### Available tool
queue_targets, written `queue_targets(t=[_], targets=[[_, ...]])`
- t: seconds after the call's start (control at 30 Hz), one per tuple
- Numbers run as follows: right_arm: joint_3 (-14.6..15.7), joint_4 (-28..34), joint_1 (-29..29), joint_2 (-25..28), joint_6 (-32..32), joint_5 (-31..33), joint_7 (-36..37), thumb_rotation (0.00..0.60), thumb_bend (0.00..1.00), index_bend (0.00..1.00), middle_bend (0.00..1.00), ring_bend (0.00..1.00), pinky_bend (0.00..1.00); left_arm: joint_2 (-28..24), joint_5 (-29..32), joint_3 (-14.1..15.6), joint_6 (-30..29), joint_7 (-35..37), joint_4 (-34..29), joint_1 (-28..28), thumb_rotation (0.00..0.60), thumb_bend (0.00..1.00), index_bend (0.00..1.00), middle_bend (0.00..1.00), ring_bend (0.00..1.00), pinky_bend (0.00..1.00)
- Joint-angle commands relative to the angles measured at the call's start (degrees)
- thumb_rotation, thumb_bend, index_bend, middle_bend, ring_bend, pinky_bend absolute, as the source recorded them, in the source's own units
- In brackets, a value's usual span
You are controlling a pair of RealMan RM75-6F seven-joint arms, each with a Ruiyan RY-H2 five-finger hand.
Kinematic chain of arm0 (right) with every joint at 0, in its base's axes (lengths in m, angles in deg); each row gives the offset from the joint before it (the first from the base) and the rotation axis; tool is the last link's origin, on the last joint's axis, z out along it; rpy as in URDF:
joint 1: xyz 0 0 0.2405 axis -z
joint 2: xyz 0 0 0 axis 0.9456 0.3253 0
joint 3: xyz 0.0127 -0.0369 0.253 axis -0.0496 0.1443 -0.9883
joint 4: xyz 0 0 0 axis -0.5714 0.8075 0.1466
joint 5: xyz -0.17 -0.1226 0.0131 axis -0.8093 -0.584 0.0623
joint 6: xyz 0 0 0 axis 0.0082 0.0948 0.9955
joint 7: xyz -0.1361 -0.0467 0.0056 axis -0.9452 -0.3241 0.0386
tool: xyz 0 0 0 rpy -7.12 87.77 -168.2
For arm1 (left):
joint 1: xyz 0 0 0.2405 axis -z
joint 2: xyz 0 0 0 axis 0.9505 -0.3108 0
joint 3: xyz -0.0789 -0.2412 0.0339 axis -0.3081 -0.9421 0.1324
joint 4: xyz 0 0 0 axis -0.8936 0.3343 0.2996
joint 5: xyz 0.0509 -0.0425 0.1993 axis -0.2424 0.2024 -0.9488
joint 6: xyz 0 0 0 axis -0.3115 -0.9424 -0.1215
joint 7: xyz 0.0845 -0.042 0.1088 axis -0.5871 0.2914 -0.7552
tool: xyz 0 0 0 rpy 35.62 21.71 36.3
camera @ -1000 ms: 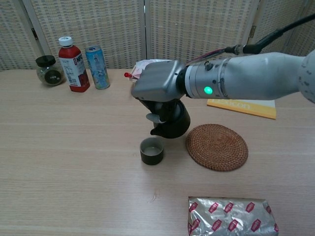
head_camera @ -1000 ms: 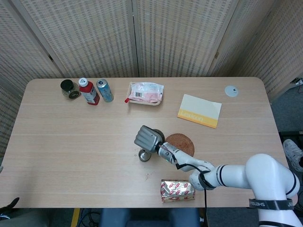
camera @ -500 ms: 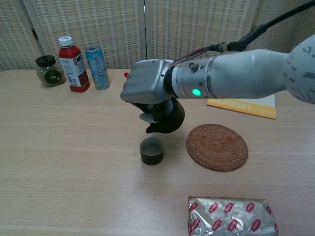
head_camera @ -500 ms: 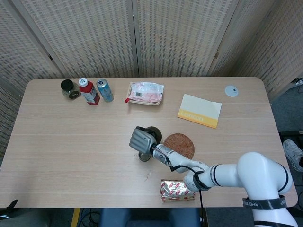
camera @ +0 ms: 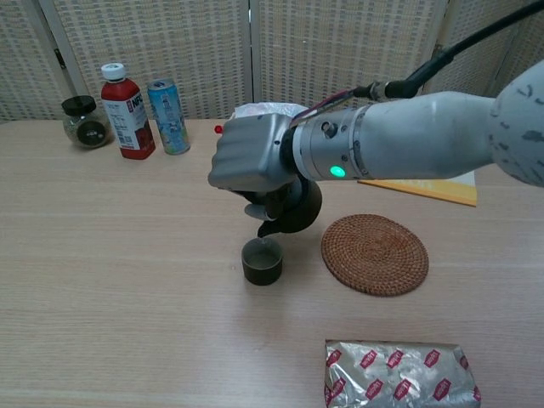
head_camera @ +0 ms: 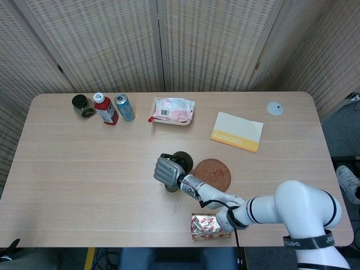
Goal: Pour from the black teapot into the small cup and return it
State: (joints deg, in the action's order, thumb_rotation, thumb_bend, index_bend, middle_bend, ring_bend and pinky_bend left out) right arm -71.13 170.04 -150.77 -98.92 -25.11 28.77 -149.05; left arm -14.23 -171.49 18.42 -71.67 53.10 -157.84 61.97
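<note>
In the head view, the right hand (head_camera: 166,169) is gripping the black teapot (head_camera: 183,160) and has shifted slightly left since a second ago, hiding most of the small cup (head_camera: 171,187). In the chest view, the right hand (camera: 248,163) is tilting the black teapot (camera: 293,206) further, spout down-left just above the small cup (camera: 262,261), left of the woven coaster (camera: 375,253).

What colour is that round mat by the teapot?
Reddish-brown woven mat, clearest in the chest view.
</note>
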Motion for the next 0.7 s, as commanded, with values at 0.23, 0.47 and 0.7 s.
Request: queue_targets(t=[0.23,0.47,0.7], targets=[[1.57,1.37,-2.15,-0.08,-1.42,2.54,-3.43,0.393,0.61,1.00,1.00,0.93,0.59,0.10,0.03,-0.08,-0.20,0.21,0.19,-0.33,0.600,0.14,0.03,0.00,0.00,0.00],[2.70,2.22,-3.67,-0.26,-2.56,4.51,-5.99,0.393,0.61,1.00,1.00,0.93,0.59,0.14,0.01,-0.13,-0.31,0.42,0.40,-0.55,0.600,0.14,0.03,0.00,0.00,0.00],[3.52,3.10,-4.88,-0.37,-3.61,6.34,-7.78,0.392,0.61,1.00,1.00,0.94,0.59,0.23,0.00,-0.20,-0.32,0.54,0.57,-0.67,0.600,0.14,0.03,0.00,0.00,0.00]])
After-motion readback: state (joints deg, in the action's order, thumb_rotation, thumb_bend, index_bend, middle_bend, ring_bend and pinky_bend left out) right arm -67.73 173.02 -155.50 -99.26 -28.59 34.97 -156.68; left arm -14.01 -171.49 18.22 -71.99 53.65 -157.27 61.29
